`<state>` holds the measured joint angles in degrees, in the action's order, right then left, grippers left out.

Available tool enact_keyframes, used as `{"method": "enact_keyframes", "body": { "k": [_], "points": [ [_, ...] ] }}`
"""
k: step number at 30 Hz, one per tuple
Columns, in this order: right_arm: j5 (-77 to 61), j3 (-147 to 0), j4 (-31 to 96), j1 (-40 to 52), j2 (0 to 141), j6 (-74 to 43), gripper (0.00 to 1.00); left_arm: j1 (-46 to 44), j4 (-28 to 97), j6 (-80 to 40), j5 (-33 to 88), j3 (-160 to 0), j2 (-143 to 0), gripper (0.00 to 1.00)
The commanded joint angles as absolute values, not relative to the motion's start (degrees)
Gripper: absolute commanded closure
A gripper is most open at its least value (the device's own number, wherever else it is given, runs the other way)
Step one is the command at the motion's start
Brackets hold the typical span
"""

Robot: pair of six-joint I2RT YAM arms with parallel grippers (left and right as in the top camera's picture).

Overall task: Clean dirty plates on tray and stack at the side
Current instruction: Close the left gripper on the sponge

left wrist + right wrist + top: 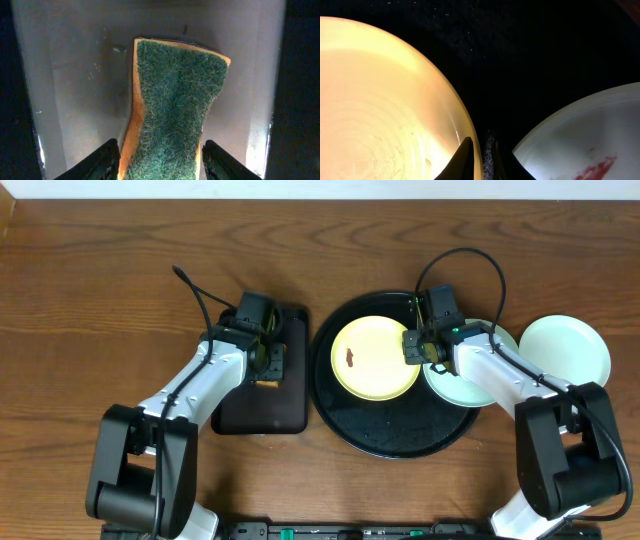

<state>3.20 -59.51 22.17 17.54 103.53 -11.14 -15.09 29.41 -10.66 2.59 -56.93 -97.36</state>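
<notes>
The round black tray (390, 430) holds a pale yellow plate (370, 370) with a brown smear. A mint plate (470, 385) lies partly over the tray's right rim under my right arm. A second mint plate (565, 350) sits on the table right of the tray. My right gripper (413, 350) is slightly open around the yellow plate's right rim. The right wrist view shows its fingers (482, 155) either side of that rim (380, 100), with the smeared mint plate (580, 130) beside it. My left gripper (160, 160) is open over the green-and-orange sponge (175, 100).
The sponge (266, 383) lies on a small rectangular black tray (260, 415) left of the round tray. The left gripper (268, 358) is low over it. Wooden table all around; a pale wall edge runs along the back.
</notes>
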Motion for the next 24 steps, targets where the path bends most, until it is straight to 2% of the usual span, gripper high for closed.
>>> {"method": "enact_keyframes", "body": {
  "k": [1,11,13,16,24],
  "points": [
    [2.46,-59.20,21.98,18.22,104.20,-11.07,0.87,-14.79,29.56,-11.20,1.89,-58.08,-96.42,0.45],
    [2.28,-59.20,22.76,18.22,104.20,-11.07,0.85,-14.81,29.58,-11.20,1.89,-58.08,-96.42,0.45],
    [2.28,-59.20,22.92,18.22,104.20,-11.07,0.88,-14.81,29.58,-11.20,1.89,-58.08,-96.42,0.45],
    [2.28,-59.20,22.92,18.22,104.20,-11.07,0.99,-14.81,30.00,-11.20,1.89,-58.08,-96.42,0.45],
    [2.31,-59.20,22.44,18.22,104.20,-11.07,0.99,-14.81,31.05,-11.20,1.89,-58.08,-96.42,0.44]
  ]
}}
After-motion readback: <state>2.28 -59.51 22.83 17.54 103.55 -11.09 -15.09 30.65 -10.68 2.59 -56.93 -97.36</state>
